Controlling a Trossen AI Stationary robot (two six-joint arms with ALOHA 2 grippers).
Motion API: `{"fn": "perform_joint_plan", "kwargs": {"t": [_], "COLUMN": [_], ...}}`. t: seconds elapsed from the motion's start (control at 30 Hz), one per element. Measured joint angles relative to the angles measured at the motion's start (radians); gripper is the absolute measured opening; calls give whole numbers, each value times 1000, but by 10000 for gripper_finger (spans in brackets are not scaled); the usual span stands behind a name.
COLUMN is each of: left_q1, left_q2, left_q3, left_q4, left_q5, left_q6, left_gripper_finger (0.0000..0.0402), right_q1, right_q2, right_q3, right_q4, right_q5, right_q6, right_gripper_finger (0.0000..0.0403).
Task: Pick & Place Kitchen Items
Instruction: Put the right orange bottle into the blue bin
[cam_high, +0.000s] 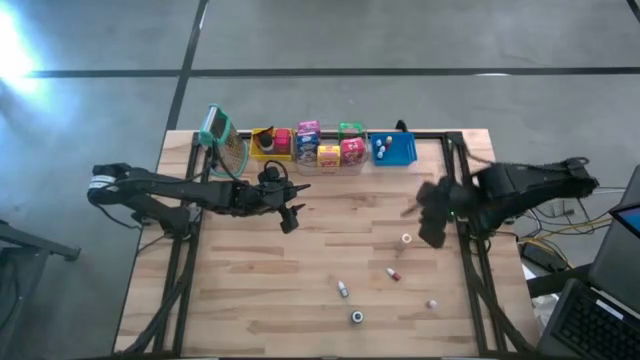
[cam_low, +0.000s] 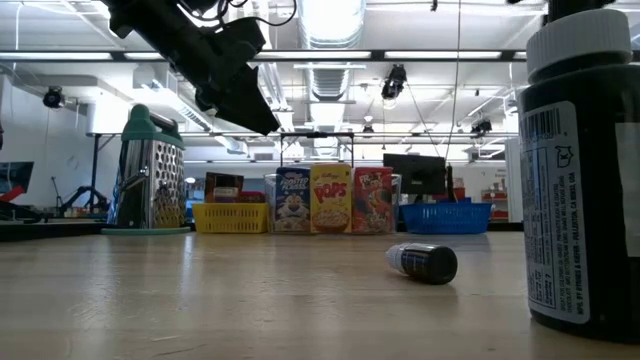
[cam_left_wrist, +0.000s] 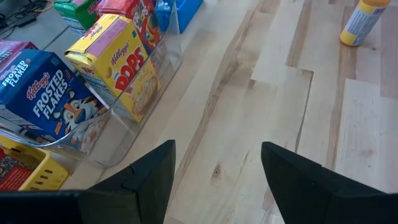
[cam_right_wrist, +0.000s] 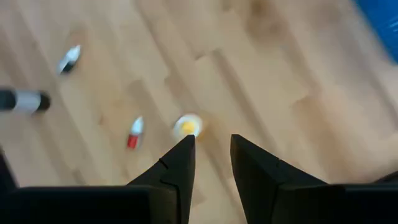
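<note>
From above, the desk (cam_high: 260, 290) carries a row of bins along its far edge: a yellow bin (cam_high: 271, 143), a clear bin (cam_high: 328, 160) packed with small cereal boxes (cam_high: 330, 146), and a blue bin (cam_high: 397, 150) with small white bottles in it, so most groceries look already sorted. Several tiny bottles (cam_high: 343, 288) lie scattered on the near right part, well apart from the bins and apparently awaiting pickup. The left gripper (cam_high: 291, 217) hangs just in front of the clear bin; the right gripper (cam_high: 432, 215) passes near a yellow-capped bottle (cam_high: 405, 239). At desk height, a bottle with a dark base (cam_low: 423, 262) lies on its side in the open, a large dark jar (cam_low: 583, 170) stands close to the lens, and a grater (cam_low: 150, 170) stands at the left beside the bins. The left wrist camera shows its gripper (cam_left_wrist: 217, 171) spread wide and empty over bare wood beside the Frosted Flakes box (cam_left_wrist: 43, 102) and Pops box (cam_left_wrist: 121, 71). The right wrist camera shows its gripper (cam_right_wrist: 212, 158) narrowly parted, holding nothing, above the yellow-capped bottle (cam_right_wrist: 187, 126), moving quickly past it; a red-capped bottle (cam_right_wrist: 134, 132) lies nearby.
</note>
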Motion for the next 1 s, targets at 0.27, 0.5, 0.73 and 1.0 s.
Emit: {"fn": "perform_joint_plan", "kwargs": {"t": [0.27,0.5,0.73,1.0], "left_q1": [0,0,0,0], "left_q2": [0,0,0,0], "left_q3": [0,0,0,0], "left_q4": [0,0,0,0], "left_q5": [0,0,0,0], "left_q6": [0,0,0,0], "left_gripper_finger": [243,243,243,243], "right_q1": [413,641,695,696], "right_q2": [84,213,351,483], "right_q3": [-68,-82,-36,18], "right_q4": [2,8,53,112], "right_q5": [20,0,-86,-151], "right_q6": [390,726,948,920], "right_gripper_finger": [106,130,153,166]}}
